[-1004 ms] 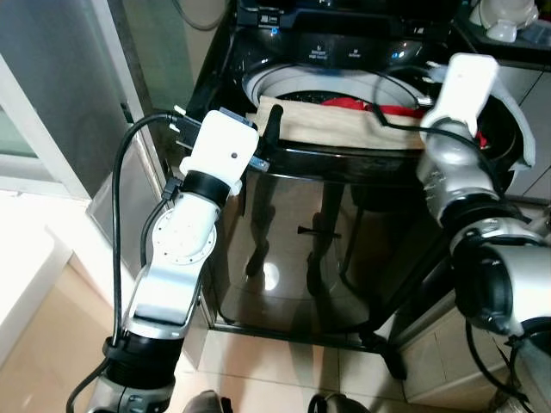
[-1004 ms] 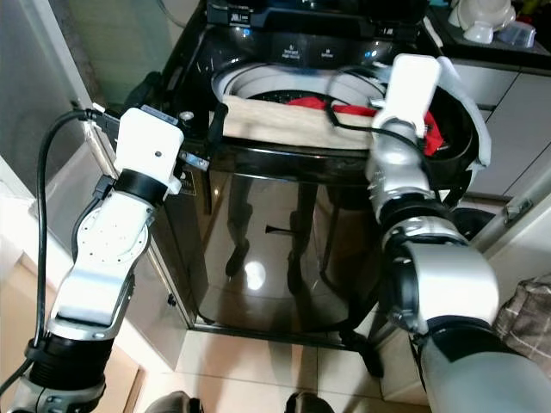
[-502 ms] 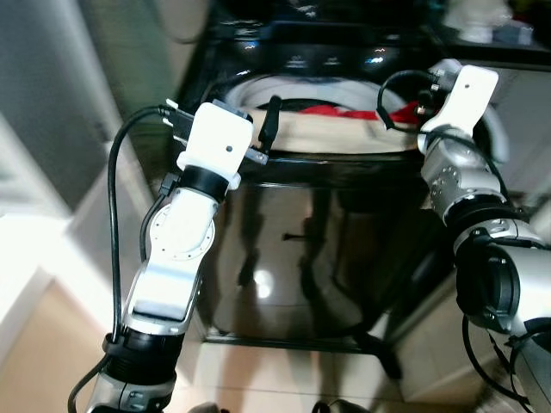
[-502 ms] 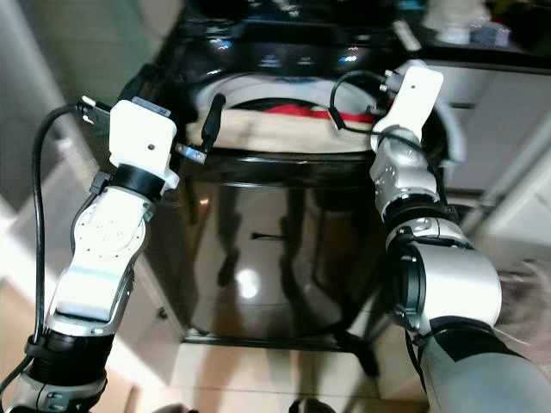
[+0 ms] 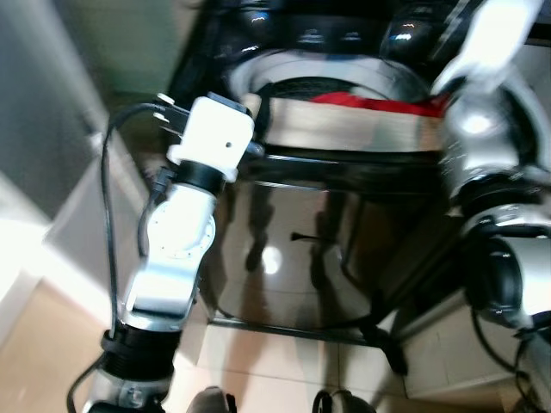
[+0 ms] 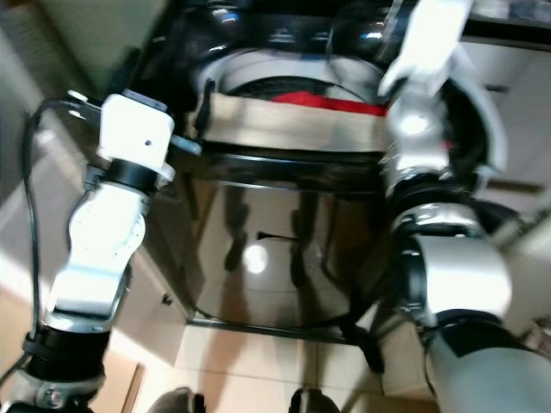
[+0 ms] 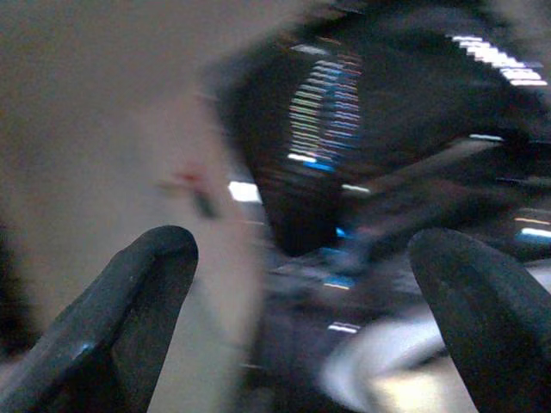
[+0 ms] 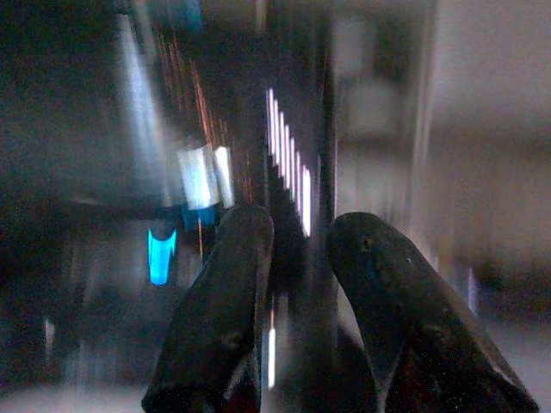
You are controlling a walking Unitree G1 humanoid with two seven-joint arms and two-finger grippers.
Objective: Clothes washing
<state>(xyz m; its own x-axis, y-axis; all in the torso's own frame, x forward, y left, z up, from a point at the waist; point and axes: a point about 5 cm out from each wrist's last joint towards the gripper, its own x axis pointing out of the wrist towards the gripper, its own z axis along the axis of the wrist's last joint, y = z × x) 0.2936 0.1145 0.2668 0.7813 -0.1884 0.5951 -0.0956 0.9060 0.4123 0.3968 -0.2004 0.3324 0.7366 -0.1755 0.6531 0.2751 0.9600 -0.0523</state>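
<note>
A black top-loading washing machine [image 5: 327, 249] stands in front of me with its drum open. A beige cloth [image 5: 344, 125] lies draped over the drum's front rim, and a red garment [image 5: 379, 103] lies in the drum behind it. My left gripper [image 7: 303, 245] is held up at the machine's front left corner, open, with nothing between its fingers. My right arm [image 5: 482, 60] is raised over the right side of the drum. The right gripper [image 8: 301, 224] points at the lit control panel [image 5: 331, 39], its fingers close together with nothing between them. All views are blurred.
A grey wall or door panel [image 5: 52, 129] runs close along the left. A pale cabinet [image 6: 516, 112] stands to the machine's right. A black cable [image 5: 108, 224] loops off my left arm. Tiled floor [image 5: 275, 361] lies below the machine's glossy front.
My right arm has risen from the drum's rim toward the control panel at the back. The left arm stays by the front left corner. The head views have shifted and blurred.
</note>
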